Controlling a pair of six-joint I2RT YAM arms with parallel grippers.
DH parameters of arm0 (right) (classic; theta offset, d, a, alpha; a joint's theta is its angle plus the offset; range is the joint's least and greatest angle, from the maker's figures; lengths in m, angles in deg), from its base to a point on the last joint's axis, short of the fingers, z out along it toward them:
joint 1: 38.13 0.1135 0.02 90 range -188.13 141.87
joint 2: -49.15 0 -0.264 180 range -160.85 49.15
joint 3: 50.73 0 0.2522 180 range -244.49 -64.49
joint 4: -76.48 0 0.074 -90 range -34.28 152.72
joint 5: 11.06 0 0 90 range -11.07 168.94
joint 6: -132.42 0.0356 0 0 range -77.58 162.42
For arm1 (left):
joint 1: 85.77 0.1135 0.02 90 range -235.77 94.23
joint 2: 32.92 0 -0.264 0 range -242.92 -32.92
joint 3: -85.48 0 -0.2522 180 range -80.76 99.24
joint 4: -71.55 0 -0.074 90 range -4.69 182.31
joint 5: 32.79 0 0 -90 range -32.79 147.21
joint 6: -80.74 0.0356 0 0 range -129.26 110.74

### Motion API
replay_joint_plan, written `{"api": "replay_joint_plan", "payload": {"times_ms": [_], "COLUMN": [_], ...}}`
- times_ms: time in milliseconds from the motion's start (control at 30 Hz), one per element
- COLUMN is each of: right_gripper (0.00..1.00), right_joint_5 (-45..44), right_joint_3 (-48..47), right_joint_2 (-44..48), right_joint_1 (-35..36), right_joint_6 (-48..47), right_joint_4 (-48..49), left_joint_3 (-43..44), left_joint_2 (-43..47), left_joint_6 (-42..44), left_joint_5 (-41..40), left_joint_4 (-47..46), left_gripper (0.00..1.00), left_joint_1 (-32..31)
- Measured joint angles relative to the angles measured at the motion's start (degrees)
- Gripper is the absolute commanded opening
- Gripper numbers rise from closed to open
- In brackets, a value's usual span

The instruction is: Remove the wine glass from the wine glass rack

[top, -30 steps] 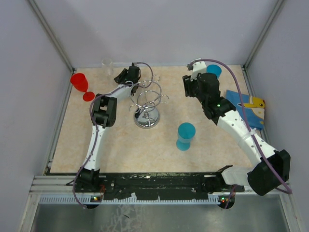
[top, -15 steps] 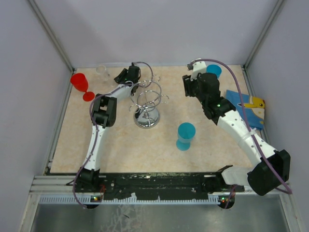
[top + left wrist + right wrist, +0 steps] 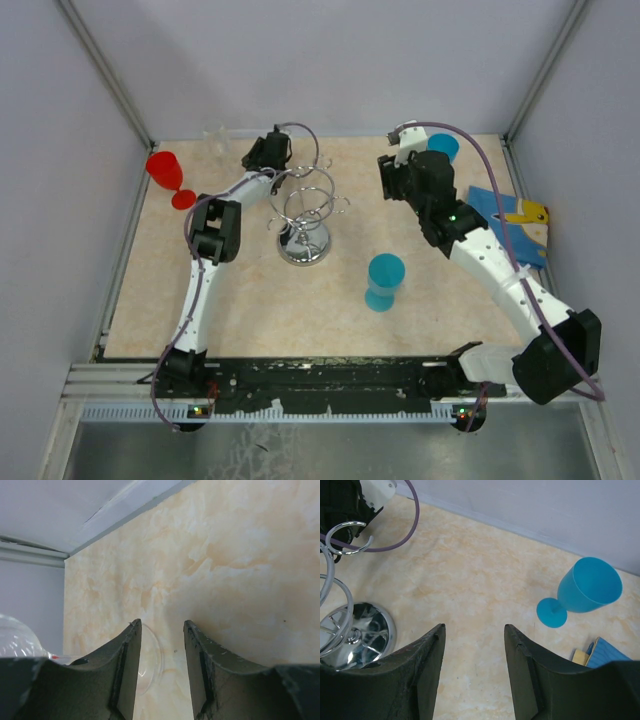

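My left pincer (image 3: 161,627) stands half-open, empty; withdrawing carelessly, its finger could clip the clear wine glass (image 3: 214,139), toppling it.

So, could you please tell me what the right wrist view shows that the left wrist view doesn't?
Only the right wrist: a blue goblet and the chrome base and hooks of the wine glass rack. Only the left wrist: a clear glass at the picture's left edge. Both: the marbled tabletop, a pale wall, and their own open, empty pincers: right pincer, left pincer.
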Motion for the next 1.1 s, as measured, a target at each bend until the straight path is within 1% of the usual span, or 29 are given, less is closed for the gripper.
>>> {"api": "replay_joint_plan", "payload": {"times_ms": [533,700,1100], "right_gripper": [0.51,0.51,0.51], "right_joint_5": [-0.28,-0.39,-0.39], "right_joint_3": [0.00,0.00,0.00], "right_joint_2": [-1.73,-1.99,-2.29], "right_joint_1": [0.00,-0.04,-0.04], "right_joint_6": [-0.02,-0.02,-0.04], "right_joint_4": [-0.02,0.00,0.00], "left_joint_3": [2.01,2.60,2.97], "left_joint_2": [1.20,1.53,2.38], "left_joint_6": [-6.51,-8.44,-10.80], "left_joint_5": [11.69,15.21,20.76], "left_joint_4": [2.54,4.00,6.29], "left_gripper": [0.54,0.54,0.55], "left_joint_1": [1.20,1.90,3.17]}}
